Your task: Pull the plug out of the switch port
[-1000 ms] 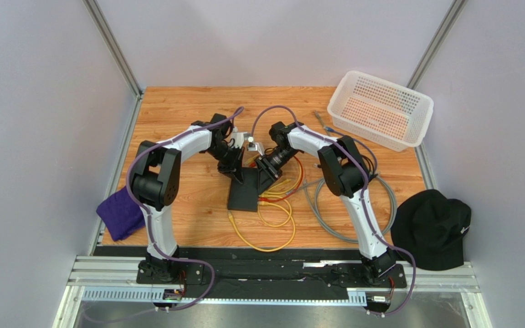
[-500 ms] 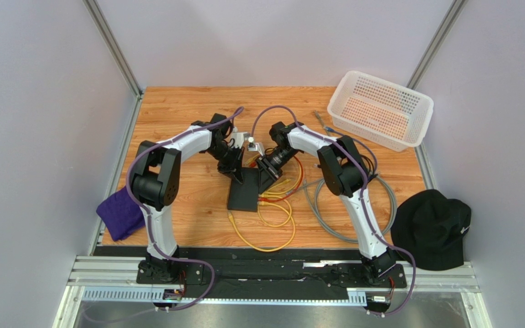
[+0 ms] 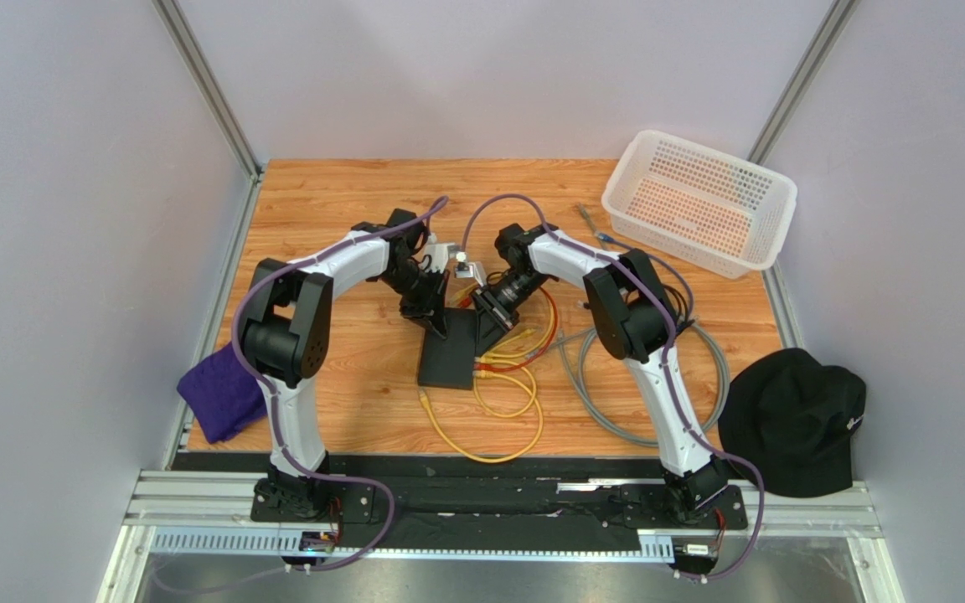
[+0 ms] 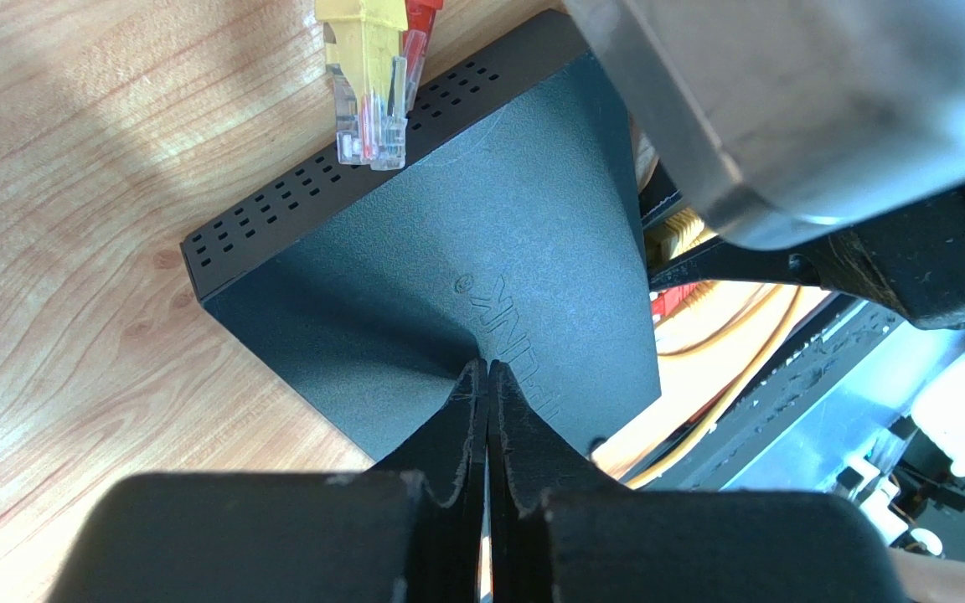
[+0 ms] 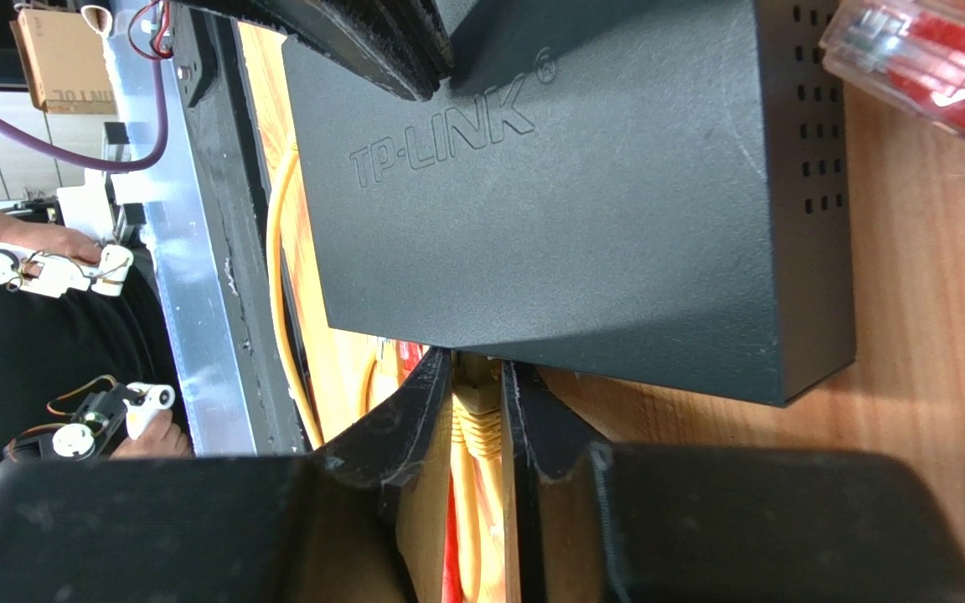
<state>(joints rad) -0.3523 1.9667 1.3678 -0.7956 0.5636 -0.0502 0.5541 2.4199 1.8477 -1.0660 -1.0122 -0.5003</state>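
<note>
Black switch (image 5: pixel 601 214) lies flat, our left gripper (image 4: pixel 488 390), fingers together, pressing its top. At its port edge our right gripper (image 5: pixel 476 390) pinches the yellow plug (image 5: pixel 480 437), not yet out; the pull remains.

Flat matte-black switch (image 3: pixel 447 358), top face up, yellow plug (image 5: pixel 480 421) — seated in its edge port
</note>
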